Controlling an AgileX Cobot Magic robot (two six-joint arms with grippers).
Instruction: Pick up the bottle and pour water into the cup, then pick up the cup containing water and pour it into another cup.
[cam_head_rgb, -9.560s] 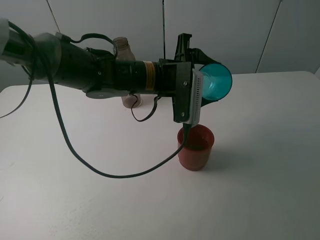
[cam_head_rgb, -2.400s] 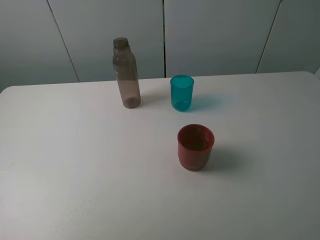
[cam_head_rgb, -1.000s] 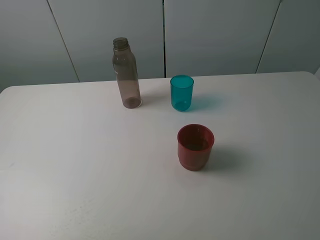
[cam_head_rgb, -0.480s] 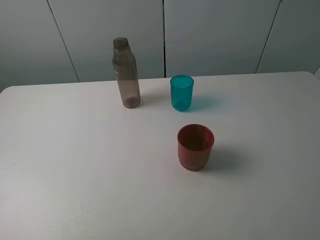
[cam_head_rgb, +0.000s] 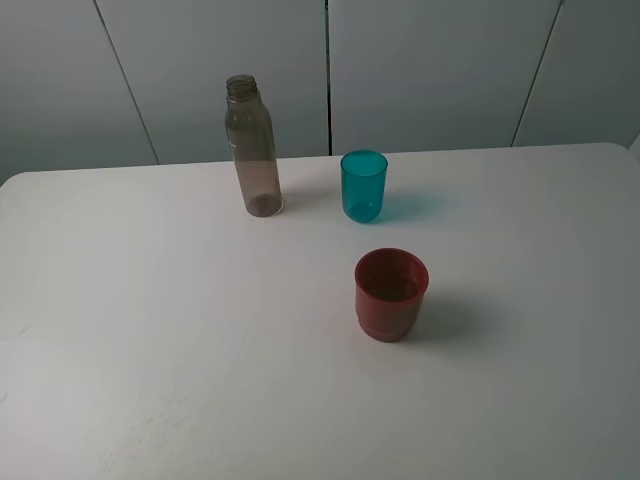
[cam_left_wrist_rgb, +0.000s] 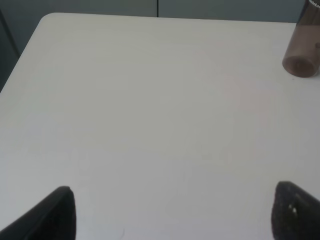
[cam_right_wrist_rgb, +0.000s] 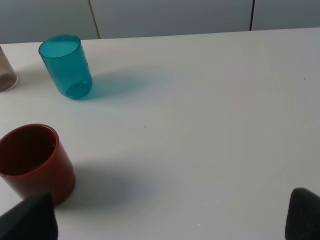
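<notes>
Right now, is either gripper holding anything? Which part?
Nothing is held. Both grippers are open over bare table. The bottle, teal cup and red cup stand upright on their own, apart from each other.

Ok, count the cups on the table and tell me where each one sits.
2. The teal cup stands upright near the back, right of the bottle. The red cup stands nearer the front, apart from it. Nothing seems hidden.

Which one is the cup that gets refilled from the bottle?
On the white table, look to the back edge, where the tall bottle stands. Just right of it is the cup: translucent teal, slim and straight-sided, unlike the wider opaque red cup nearer the front.
</notes>
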